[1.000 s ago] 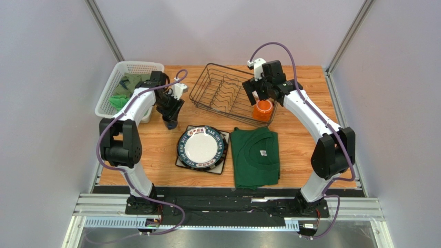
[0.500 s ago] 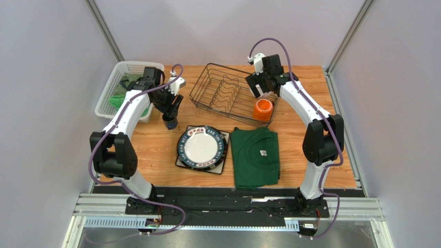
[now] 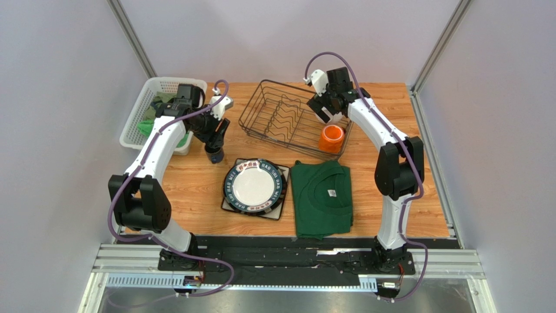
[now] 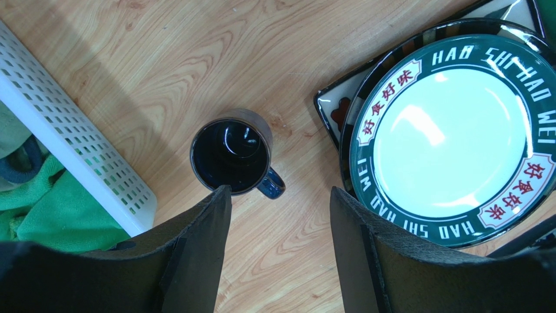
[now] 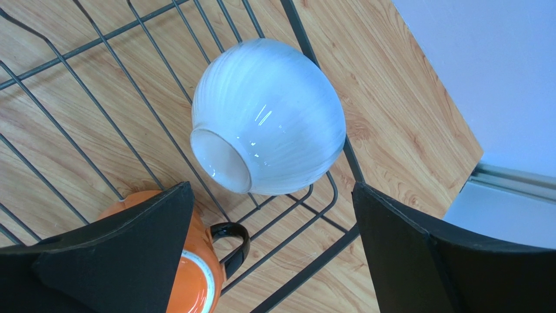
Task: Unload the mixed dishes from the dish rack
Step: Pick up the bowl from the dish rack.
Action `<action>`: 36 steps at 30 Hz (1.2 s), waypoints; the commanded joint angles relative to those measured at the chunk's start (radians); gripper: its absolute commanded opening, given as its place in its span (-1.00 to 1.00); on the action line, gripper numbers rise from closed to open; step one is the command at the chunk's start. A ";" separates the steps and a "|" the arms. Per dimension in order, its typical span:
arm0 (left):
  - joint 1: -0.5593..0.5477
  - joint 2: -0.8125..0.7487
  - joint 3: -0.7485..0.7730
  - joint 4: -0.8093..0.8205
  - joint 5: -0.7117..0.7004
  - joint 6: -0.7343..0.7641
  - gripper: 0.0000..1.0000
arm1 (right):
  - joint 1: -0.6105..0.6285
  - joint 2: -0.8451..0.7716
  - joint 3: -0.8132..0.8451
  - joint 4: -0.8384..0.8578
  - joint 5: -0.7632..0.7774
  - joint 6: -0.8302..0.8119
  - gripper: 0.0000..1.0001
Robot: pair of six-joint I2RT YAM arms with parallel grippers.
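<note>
The dark wire dish rack point(image 3: 271, 107) stands at the back centre. In the right wrist view a white bowl point(image 5: 271, 127) lies on its side in its corner point(image 5: 307, 267), beside an orange mug point(image 5: 196, 274), which also shows in the top view point(image 3: 331, 138). My right gripper point(image 3: 324, 111) hangs open above them point(image 5: 273, 189). A dark blue mug point(image 3: 213, 154) stands upright on the table. My left gripper point(image 3: 218, 132) is open and empty just above it point(image 4: 279, 192). A round dark-rimmed plate point(image 3: 255, 186) lies on the square plate point(image 4: 331, 107).
A white perforated basket point(image 3: 151, 92) with green cloths stands at the back left, close to the blue mug point(image 4: 231, 156). A folded green shirt point(image 3: 321, 195) lies right of the round plate point(image 4: 450, 137). Grey walls close in both sides.
My right gripper has shifted back and slightly left over the rack's right end, its arm swinging inward. My left arm has drawn back a little above the blue mug.
</note>
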 commanded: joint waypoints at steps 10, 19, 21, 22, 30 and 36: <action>-0.003 0.007 0.047 -0.029 0.015 0.013 0.31 | -0.052 0.113 0.150 -0.052 -0.122 -0.111 0.99; -0.003 0.053 0.092 -0.042 0.026 0.006 0.31 | -0.087 0.157 0.217 -0.077 -0.179 -0.148 0.99; -0.003 0.062 0.096 -0.043 0.028 0.005 0.31 | -0.094 0.171 0.237 -0.095 -0.201 -0.158 0.99; -0.003 0.065 0.099 -0.043 0.029 0.006 0.31 | -0.097 0.174 0.240 -0.098 -0.205 -0.165 0.99; -0.003 0.083 0.119 -0.056 0.028 0.017 0.31 | -0.104 0.186 0.242 -0.106 -0.271 -0.207 0.99; -0.003 0.092 0.133 -0.066 0.028 0.022 0.31 | -0.104 0.200 0.252 -0.106 -0.302 -0.222 0.99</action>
